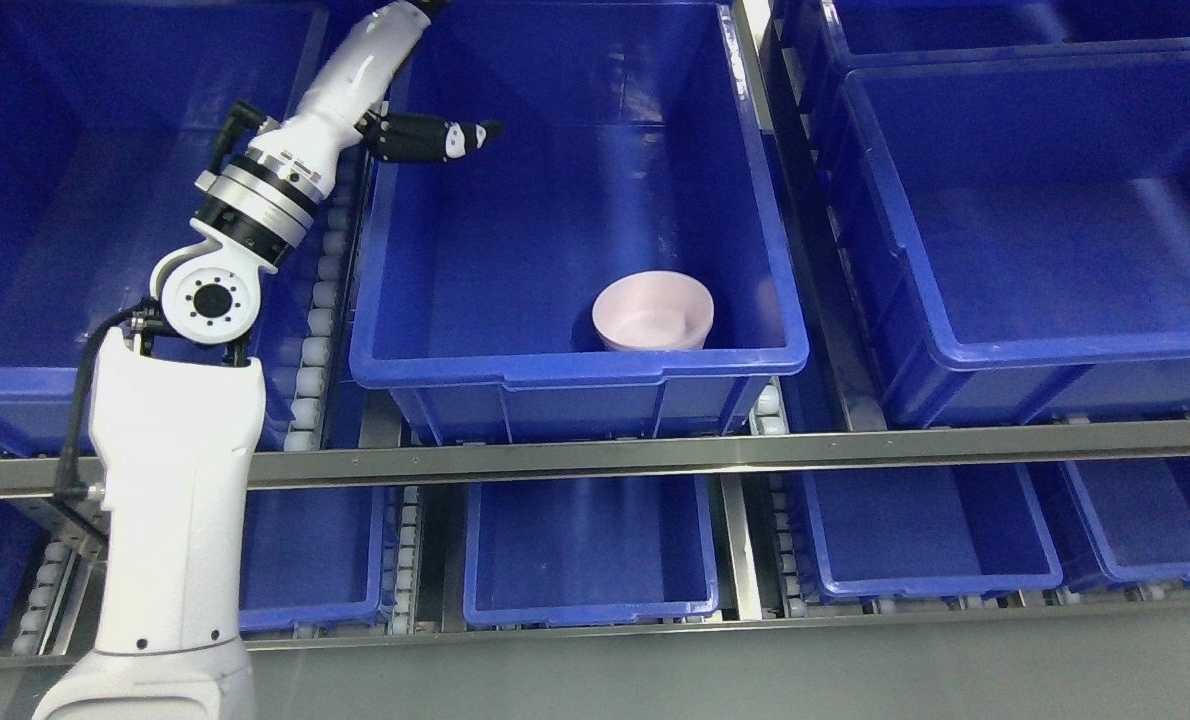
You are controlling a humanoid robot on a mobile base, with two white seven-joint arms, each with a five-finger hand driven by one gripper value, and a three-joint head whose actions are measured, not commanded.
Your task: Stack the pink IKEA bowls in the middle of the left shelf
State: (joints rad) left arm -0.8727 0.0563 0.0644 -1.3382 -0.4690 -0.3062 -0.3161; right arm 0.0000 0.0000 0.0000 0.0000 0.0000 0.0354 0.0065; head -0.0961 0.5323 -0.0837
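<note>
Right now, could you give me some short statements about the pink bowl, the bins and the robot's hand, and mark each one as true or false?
1. The pink bowl sits inside the middle blue bin. True.
2. The bowl lies at the far end of that bin. False: it is at the near wall, towards the right corner.
3. The left hand holds the bowl. False: the hand is apart from the bowl, at the bin's far left side, and holds nothing.
4. Only one pink bowl shows in the picture. True.
5. The right arm reaches into the bin. False: no right arm is in view.
</note>
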